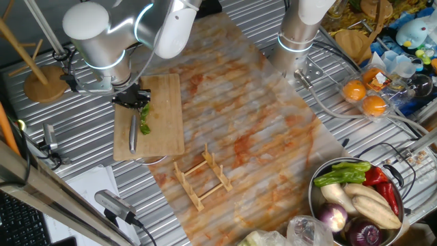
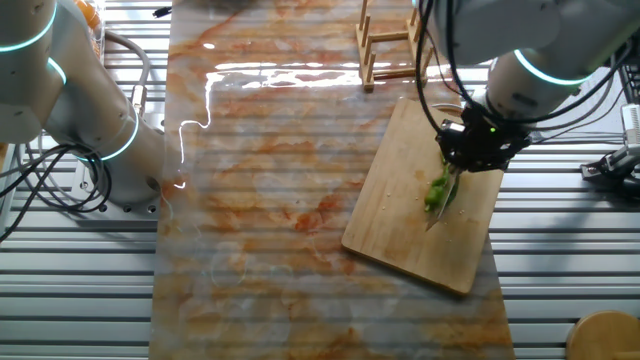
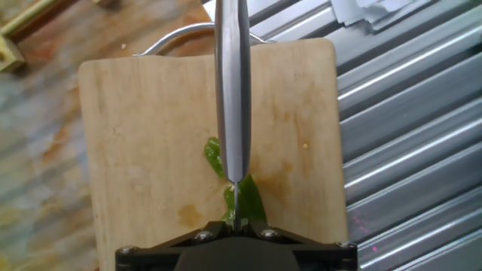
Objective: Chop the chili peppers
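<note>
Slatted metal table (image 1: 225, 27) carries a mat (image 1: 259, 130) (orange-stained), cutting board (image 1: 164, 109).

Arm: silver and white links reach in from the far side and bend down over the left part of the table.
Wrist: points straight down, the black flange just above the fingers.
Gripper (image 1: 132, 100): black, low over the table, fingers clamped on a knife (image 3: 232, 90) whose handle runs out ahead of it.
Hand view: only the gripper's black lower edge shows, at the bottom of the picture.
</note>
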`<state>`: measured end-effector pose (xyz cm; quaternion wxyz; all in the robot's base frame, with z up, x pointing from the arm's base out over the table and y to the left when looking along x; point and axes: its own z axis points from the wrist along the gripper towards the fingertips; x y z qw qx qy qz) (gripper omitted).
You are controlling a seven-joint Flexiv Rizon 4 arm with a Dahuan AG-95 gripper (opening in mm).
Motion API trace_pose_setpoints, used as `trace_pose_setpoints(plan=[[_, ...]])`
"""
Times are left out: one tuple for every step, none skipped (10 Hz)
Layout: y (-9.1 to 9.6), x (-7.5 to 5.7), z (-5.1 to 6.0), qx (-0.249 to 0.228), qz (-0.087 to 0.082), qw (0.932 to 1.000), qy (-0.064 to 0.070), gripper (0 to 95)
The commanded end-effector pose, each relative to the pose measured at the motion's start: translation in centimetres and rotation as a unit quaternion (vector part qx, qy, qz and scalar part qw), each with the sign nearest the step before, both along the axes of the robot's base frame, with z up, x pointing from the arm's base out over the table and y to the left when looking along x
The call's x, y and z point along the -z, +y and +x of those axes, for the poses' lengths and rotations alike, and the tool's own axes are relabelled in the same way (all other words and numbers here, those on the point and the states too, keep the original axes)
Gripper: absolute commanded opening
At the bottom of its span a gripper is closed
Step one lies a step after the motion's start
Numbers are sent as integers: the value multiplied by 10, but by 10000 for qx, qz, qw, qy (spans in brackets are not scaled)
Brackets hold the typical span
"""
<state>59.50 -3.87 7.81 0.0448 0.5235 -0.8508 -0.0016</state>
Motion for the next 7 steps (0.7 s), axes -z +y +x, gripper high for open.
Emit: trace_pose_setpoints(plan=[[-3, -2, -1, 73, 3, 10000, -35, 0], [-6, -5, -2, 73, -5, 10000, -44, 0], [-7, -6, -3, 87, -71, 9999, -66, 0], [-10, -1, -2, 71, -95, 9999, -104, 0], [-11, 8, -1, 81, -62, 9999, -130, 0], [-11, 14, 0, 104, -72, 9998, -155, 0], [-11, 17, 2, 124, -85, 9997, -192, 0]])
